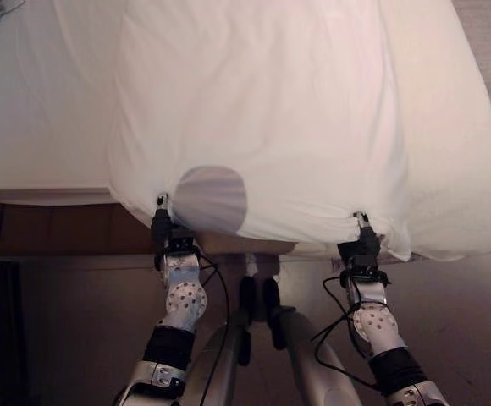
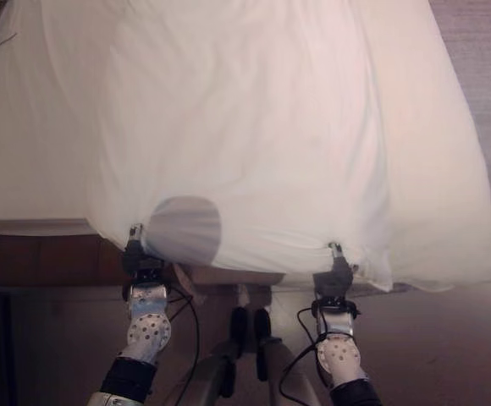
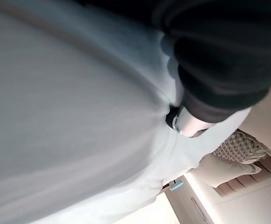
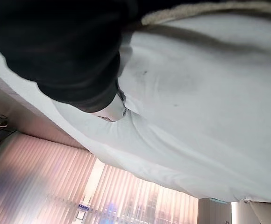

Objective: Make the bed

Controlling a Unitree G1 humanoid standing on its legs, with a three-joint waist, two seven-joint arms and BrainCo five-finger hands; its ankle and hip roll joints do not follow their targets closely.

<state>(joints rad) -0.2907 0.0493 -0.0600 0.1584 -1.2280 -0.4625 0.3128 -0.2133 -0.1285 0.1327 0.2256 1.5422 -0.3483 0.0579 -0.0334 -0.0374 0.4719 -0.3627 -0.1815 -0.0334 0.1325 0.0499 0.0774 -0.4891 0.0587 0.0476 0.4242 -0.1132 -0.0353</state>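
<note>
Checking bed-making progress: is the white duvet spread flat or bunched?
Spread, mostly smooth, over the bed. Its near edge puckers where the left robot hand and right robot hand pinch the white fabric duvet.

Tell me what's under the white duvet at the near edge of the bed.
The white duvet covers the fingers of the left hand and right hand at its near hem. The sheet shows beside it; whatever lies beneath is hidden.

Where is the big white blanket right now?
The white blanket lies spread over the bed, its near edge bunched at the left robot hand and right robot hand.
</note>
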